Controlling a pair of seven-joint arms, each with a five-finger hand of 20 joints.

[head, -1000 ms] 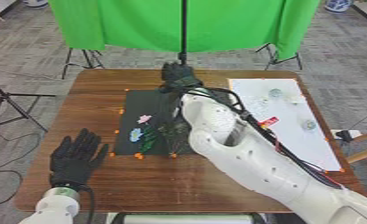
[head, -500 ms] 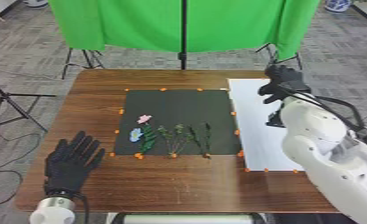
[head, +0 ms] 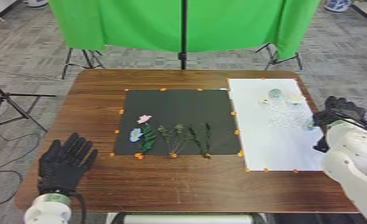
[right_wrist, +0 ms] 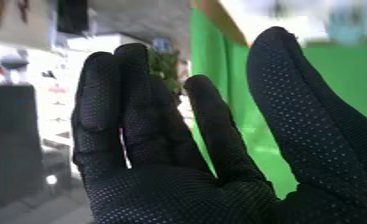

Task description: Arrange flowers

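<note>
Nearest, the left hand [head: 62, 169] is held over the tabletop [head: 179, 187] left of the black mat [head: 166, 106], its fingers straight and slightly apart. Along the mat's near part, dark slender stems [head: 206, 140] and thin green sprigs [head: 173, 140] are laid beside a blue flower [head: 135, 134] with green leaves [head: 147, 142]; a pink flower [head: 144, 119] is set just beyond the blue one. The right hand [head: 341, 111] is held at the tabletop's right edge, beside the white sheet [head: 266, 145]. In the right wrist view its fingers [right_wrist: 139, 110] are seen extended, with the thumb well apart and nothing gripped. Farther along the sheet, tiny pale sprays [head: 286, 116] are spread, and a pale green bloom [head: 274, 93] is placed near its far end. Beyond the tabletop, a green cloth [head: 126, 25] is hung.
</note>
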